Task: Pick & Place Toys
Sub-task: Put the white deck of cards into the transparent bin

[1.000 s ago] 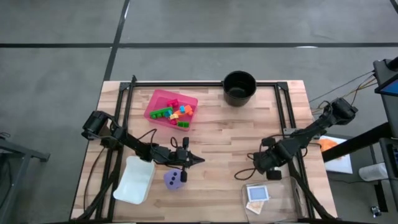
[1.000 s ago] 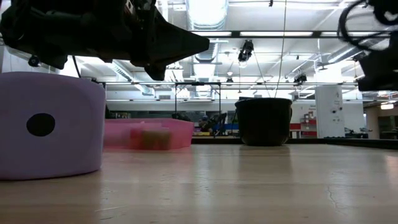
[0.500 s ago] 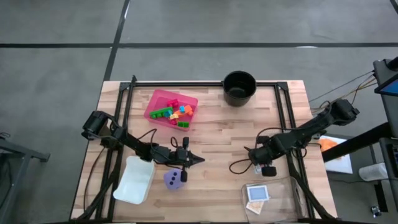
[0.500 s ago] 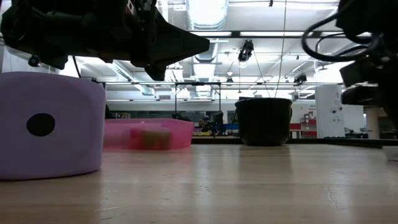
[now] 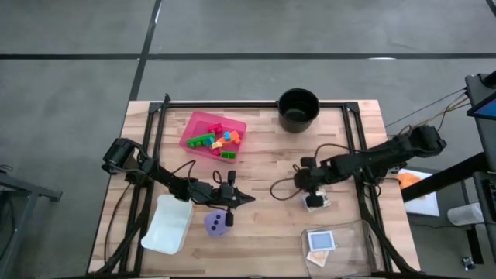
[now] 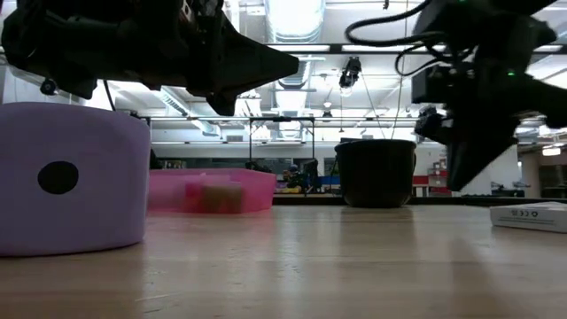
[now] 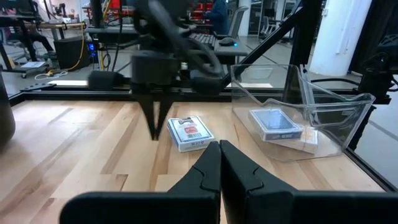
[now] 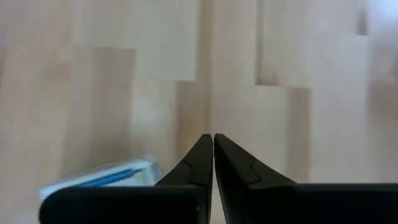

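the right gripper (image 5: pixel 308 188) is held with jaws pressed together, empty, the white-blue card (image 5: pixel 315 203) box lying flat just beside the tips. it is judged light, stiff and slippery; its thin edges should be pinched.

Bricks (image 5: pixel 218 142) in pink tray (image 5: pixel 195 122); purple die (image 5: pixel 218 224) and white-blue card (image 7: pixel 189 132) box on table.
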